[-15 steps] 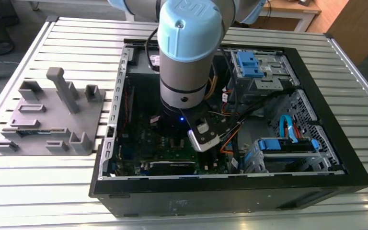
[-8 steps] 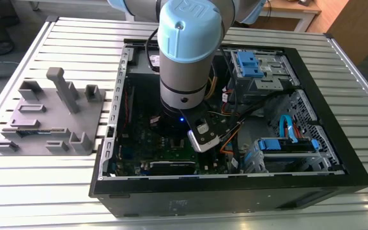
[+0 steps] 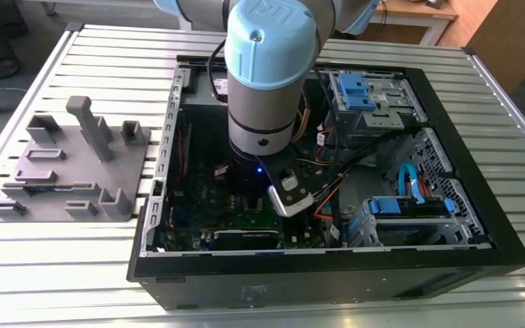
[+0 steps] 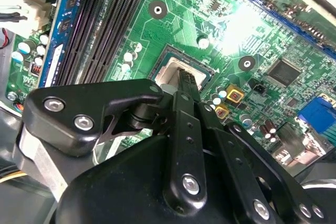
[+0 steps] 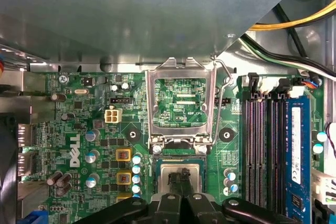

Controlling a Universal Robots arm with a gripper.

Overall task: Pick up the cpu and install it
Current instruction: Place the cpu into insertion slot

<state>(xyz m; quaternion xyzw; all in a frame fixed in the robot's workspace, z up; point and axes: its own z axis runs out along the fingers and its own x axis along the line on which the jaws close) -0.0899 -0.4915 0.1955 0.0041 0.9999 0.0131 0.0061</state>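
The black links of the gripper (image 4: 186, 80) are sitting closest to the lens in both wrist views, and they are running together into one narrow tip. So the pincer is looking clenched to me, with nothing that I can see between its fingers (image 5: 169, 199).

This tip is pointing straight down at the middle of the cpu (image 5: 195, 174), which is lying flat in the open socket (image 5: 181, 159) of the motherboard (image 5: 79, 145). The cpu is therefore directly under the pincer, not off to any side. Being square, it is offering no long axis, and its edges are lying parallel with the socket frame. The load plate (image 5: 181, 72) is standing open on the side of the socket away from the gripper, and the memory slots (image 5: 262, 150) are running beside the socket.

In the exterior view the arm (image 3: 262, 82) is reaching down into the computer case (image 3: 335, 273). A grey parts holder (image 3: 71, 171) is resting on the slatted table (image 3: 62, 273) at about nine o'clock from the case, the exterior view's left.

The tip is covering the centre of the metal top, and the gripper body is cutting off the chip's near edge. So I am not able to tell whether the tip is touching the chip or hanging just above it, nor whether the chip is sitting fully down. From the exterior side, the arm itself is standing in front of the socket.
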